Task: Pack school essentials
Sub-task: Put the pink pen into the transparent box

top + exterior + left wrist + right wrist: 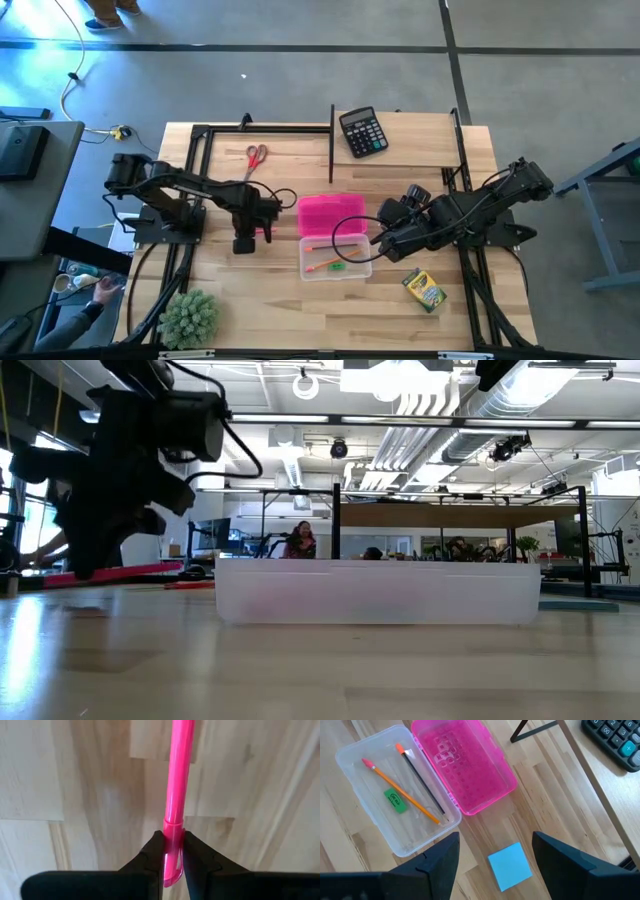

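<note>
Beside the open pencil box [335, 257], the left gripper [172, 865] pinches the pink pen [176, 795] only near its cap end, so the long free shaft could swing or slip out during the carry. The right gripper [495, 857], fingers spread and empty, hovers over the light-blue square [509, 866].

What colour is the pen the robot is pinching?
Bright pink. The pen shows best in the left wrist view, clamped in the left end effector.
</note>
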Tool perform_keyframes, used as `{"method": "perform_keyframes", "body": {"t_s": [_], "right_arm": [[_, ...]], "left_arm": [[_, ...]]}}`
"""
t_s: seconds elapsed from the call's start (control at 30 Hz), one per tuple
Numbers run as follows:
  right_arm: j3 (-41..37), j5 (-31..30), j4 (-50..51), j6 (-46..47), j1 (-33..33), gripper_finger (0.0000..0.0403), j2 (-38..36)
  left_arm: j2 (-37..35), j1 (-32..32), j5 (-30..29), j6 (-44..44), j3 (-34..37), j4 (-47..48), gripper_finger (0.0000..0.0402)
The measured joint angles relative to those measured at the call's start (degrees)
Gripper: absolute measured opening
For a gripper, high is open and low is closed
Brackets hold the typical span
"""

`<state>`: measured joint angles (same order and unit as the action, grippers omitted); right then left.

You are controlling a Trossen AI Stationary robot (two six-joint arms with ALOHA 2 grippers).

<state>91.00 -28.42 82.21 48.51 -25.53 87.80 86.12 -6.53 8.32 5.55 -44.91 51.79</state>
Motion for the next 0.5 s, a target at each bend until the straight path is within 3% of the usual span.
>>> {"method": "perform_keyframes", "body": {"t_s": [0.2,0.5], "right_arm": [[0.0,0.6,0.05,-0.74,0.0,0.0241,-0.01],[0.0,0.7,0.22,-1.01,0.14,0.0241,0.01]], "left_arm": [[-3.38,2.52,0.06,3.28,-2.79,-2.77,0.0038],[-3.33,7.32,-0.24,3.27,-14.34,-13.71,0.0039]]}}
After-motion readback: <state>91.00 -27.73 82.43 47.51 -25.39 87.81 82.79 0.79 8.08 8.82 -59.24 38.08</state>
